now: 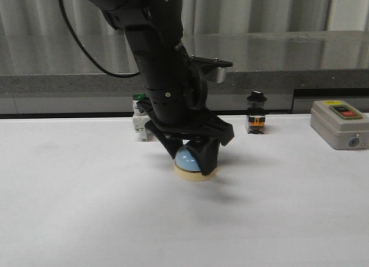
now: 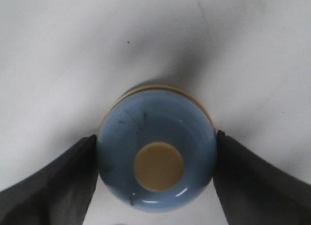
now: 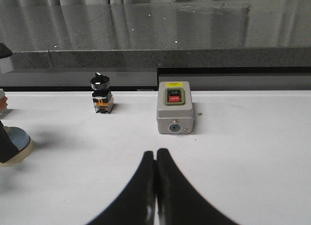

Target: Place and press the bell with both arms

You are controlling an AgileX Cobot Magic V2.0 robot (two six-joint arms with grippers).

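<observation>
The bell (image 1: 185, 159), with its light-blue dome and cream base, sits on the white table (image 1: 86, 209) near the middle. My left gripper (image 1: 192, 161) is opening to let go of it, one finger touching each side of the dome. In the left wrist view the bell (image 2: 156, 152) fills the gap of the left gripper (image 2: 156, 136), cream knob facing up, and both fingers (image 2: 73, 176) touch the dome. My right gripper (image 3: 156, 152) is shut and empty, raised over the table. It is out of the front view. The bell's edge (image 3: 19, 137) shows at the far left of the right wrist view.
A green-capped white switch (image 1: 139, 120) stands behind the left arm. A black-knob selector switch (image 1: 256, 114) (image 3: 101, 94) and a grey box with red and black buttons (image 1: 340, 124) (image 3: 175, 107) stand at the back right. A dark stone ledge (image 1: 288, 71) runs along the table's far edge.
</observation>
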